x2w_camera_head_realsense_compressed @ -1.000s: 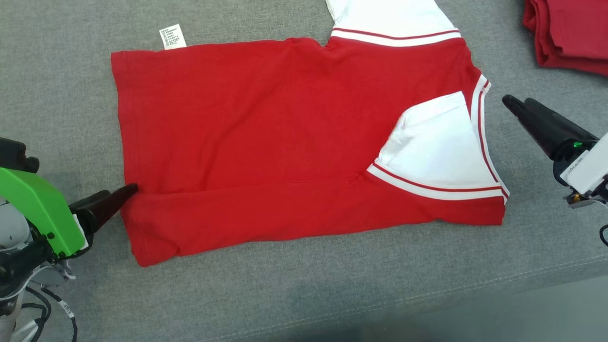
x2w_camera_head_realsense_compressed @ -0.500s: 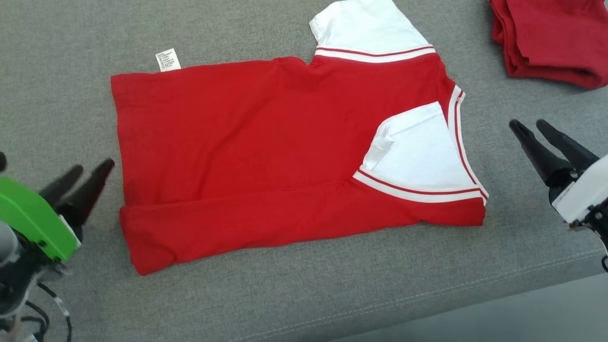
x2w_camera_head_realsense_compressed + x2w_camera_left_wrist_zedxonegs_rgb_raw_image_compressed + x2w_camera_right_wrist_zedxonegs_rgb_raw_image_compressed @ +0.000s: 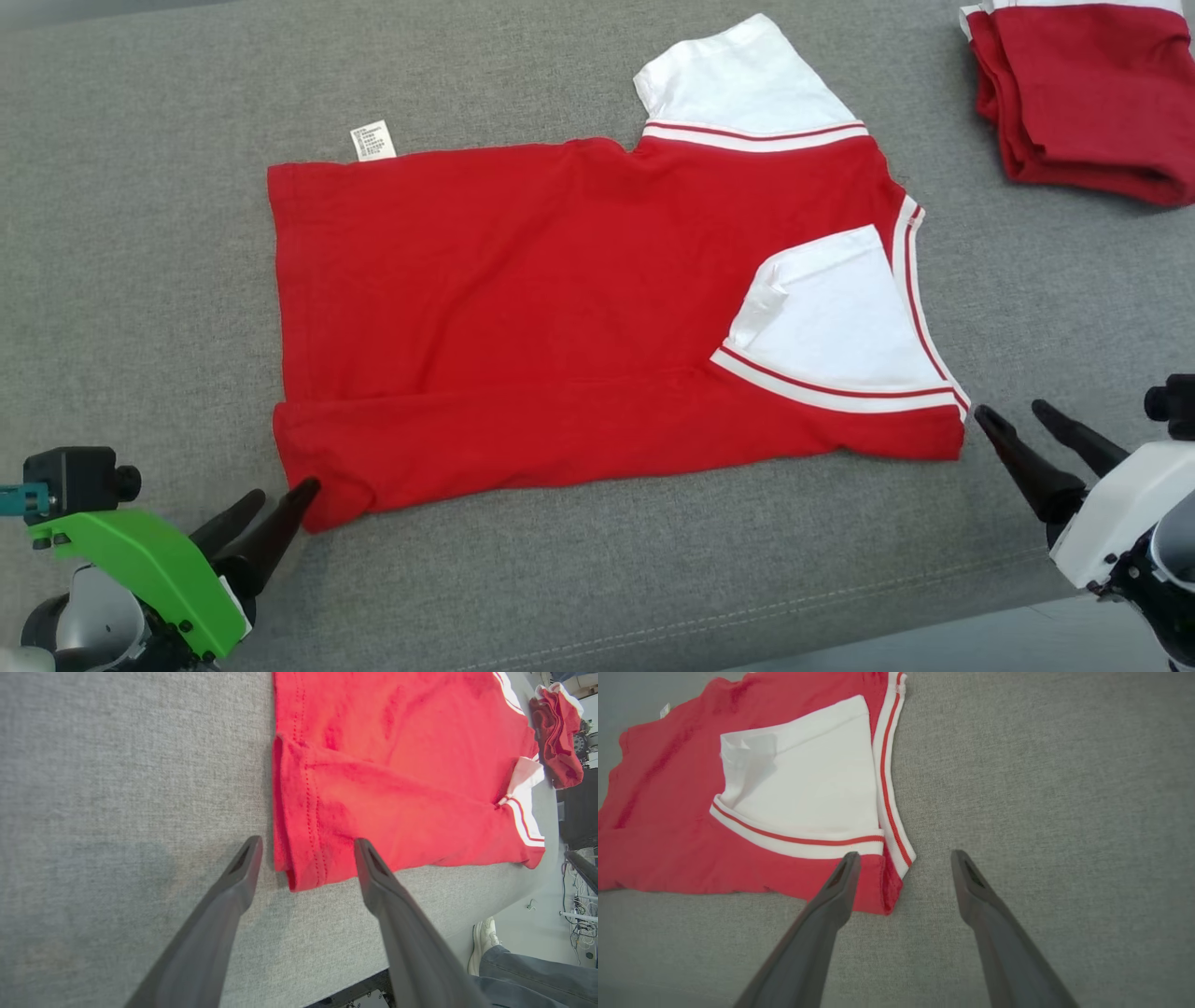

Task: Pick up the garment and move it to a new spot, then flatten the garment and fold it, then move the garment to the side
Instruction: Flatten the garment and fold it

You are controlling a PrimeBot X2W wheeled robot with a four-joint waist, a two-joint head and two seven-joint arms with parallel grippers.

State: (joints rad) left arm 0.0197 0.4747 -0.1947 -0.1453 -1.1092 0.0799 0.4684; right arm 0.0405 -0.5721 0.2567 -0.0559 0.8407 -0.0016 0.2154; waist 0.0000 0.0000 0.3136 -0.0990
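Observation:
The garment (image 3: pixel 523 308), a red shirt with white sleeves, lies flat on the grey table (image 3: pixel 140 233), its near strip folded over and one white sleeve (image 3: pixel 831 317) folded onto the body. My left gripper (image 3: pixel 280 495) stands open at the near left hem corner. In the left wrist view the left gripper (image 3: pixel 308 844) has its fingers on either side of that corner of the garment (image 3: pixel 397 788). My right gripper (image 3: pixel 1010 411) is open just off the near right corner. In the right wrist view the right gripper (image 3: pixel 906 855) frames that corner of the garment (image 3: pixel 668 849), and nothing is gripped.
A folded red garment pile (image 3: pixel 1092 103) sits at the far right, also seen as the pile (image 3: pixel 556 737). A white care label (image 3: pixel 372 141) sticks out at the far hem. The table's front edge (image 3: pixel 840 597) runs close below both grippers. A person's shoe (image 3: pixel 486 938) and trouser leg (image 3: pixel 528 970) stand beside the table.
The head camera has shifted. My left gripper came from the hem's middle to the near left corner, and my right gripper from beside the collar to the near right corner. The garment lies unchanged.

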